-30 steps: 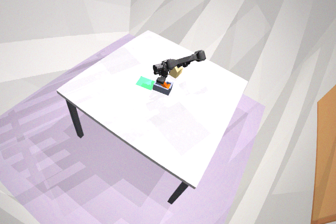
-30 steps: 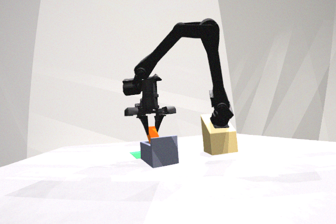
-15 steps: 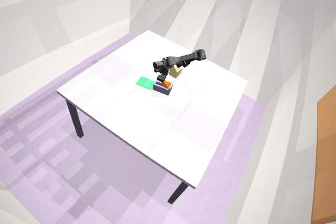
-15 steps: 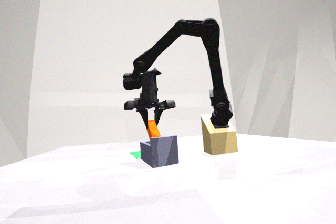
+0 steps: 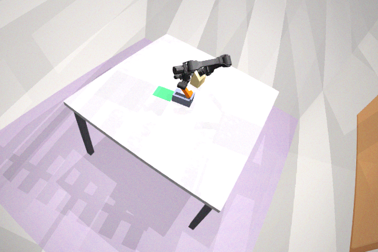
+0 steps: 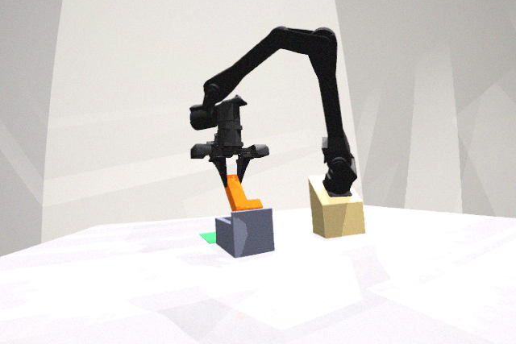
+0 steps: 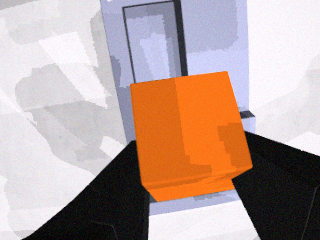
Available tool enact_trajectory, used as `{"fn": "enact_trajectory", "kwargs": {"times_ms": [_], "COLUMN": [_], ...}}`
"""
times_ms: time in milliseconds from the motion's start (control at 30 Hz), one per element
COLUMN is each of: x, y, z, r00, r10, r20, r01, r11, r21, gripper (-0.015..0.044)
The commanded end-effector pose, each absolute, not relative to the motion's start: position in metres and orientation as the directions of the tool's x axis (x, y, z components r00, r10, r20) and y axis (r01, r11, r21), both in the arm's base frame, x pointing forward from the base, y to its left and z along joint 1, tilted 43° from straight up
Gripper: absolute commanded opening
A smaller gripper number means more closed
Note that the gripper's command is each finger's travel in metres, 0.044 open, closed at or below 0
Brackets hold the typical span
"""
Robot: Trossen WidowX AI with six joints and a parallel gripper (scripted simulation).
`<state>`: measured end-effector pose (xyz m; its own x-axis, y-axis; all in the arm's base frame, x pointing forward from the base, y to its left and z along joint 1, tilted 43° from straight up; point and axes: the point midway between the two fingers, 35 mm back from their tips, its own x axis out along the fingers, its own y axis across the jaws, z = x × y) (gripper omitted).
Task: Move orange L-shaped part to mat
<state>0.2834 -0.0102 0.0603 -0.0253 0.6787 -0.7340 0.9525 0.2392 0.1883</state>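
Note:
My gripper point(image 5: 183, 87) point(image 6: 234, 184) point(image 7: 182, 144) is shut on the raised end of the orange L-shaped part point(image 5: 188, 93) point(image 6: 237, 197) point(image 7: 200, 110). The part is steeply tilted, with its L-shaped end down. In the exterior view that end shows above the near wall of the grey tray point(image 5: 182, 100) point(image 6: 255, 233) point(image 7: 215, 25); whether it touches the tray cannot be told. Part of the empty pocket shows in the wrist view. The green mat point(image 5: 163, 93) point(image 6: 207, 238) lies flat beside the tray, partly hidden behind it in the exterior view.
The tan block point(image 5: 197, 81) point(image 6: 344, 220) under the arm's base stands on the white table point(image 5: 137, 121) point(image 6: 125, 282), to the right of the tray in the exterior view. The tray's walls rise above the mat's level.

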Motion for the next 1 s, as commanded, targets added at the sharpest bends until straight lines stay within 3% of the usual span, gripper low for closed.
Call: {"fn": "enact_trajectory", "kwargs": {"times_ms": [0, 500, 967], "x": [0.284, 0.285, 0.298], "y": [-0.016, -0.025, -0.064], "z": [0.066, 0.072, 0.031], "r00": [-0.021, -0.022, -0.021], "r10": [0.676, 0.675, 0.673], "r20": [-0.737, -0.737, -0.739], "r01": [0.951, 0.951, 0.951], "r11": [0.241, 0.241, 0.241], "r21": [0.193, 0.193, 0.194], "gripper": [0.0, 0.0, 0.0]}}
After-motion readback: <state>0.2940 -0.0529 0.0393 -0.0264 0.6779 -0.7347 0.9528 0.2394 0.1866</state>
